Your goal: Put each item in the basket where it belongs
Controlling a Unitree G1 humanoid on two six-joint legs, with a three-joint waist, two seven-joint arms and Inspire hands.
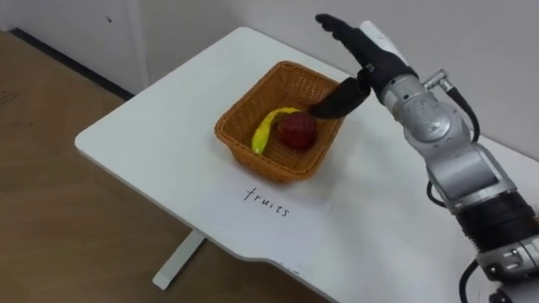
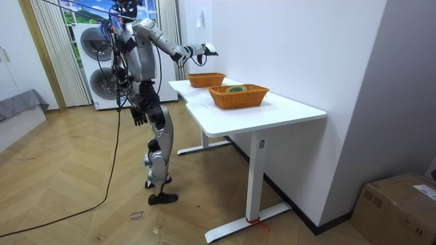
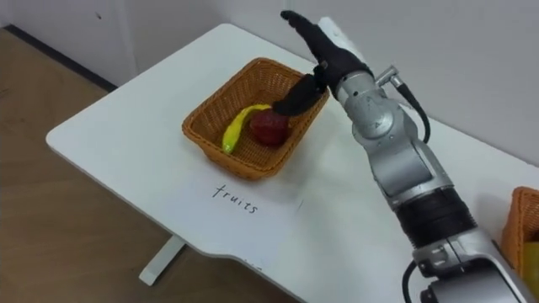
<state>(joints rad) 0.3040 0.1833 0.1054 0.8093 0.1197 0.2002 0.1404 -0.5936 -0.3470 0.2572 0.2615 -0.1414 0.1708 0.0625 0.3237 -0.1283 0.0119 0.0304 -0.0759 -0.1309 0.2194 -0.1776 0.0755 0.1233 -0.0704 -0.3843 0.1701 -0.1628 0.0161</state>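
A woven fruit basket stands near the far end of the white table. In it lie a yellow banana and a red apple. My right hand hovers open over the basket's far right rim, fingers stretched out and thumb pointing down toward the apple, holding nothing. In the room view I stand at the table's long front side, right hand raised over the fruit basket, left hand hanging by my hip. A second basket with small items stands nearer the table's middle.
A handwritten label lies on the table in front of the fruit basket. The second basket's edge shows at the far right. A wall runs along the table's far side. Washing machines stand behind me, and a cardboard box sits on the floor.
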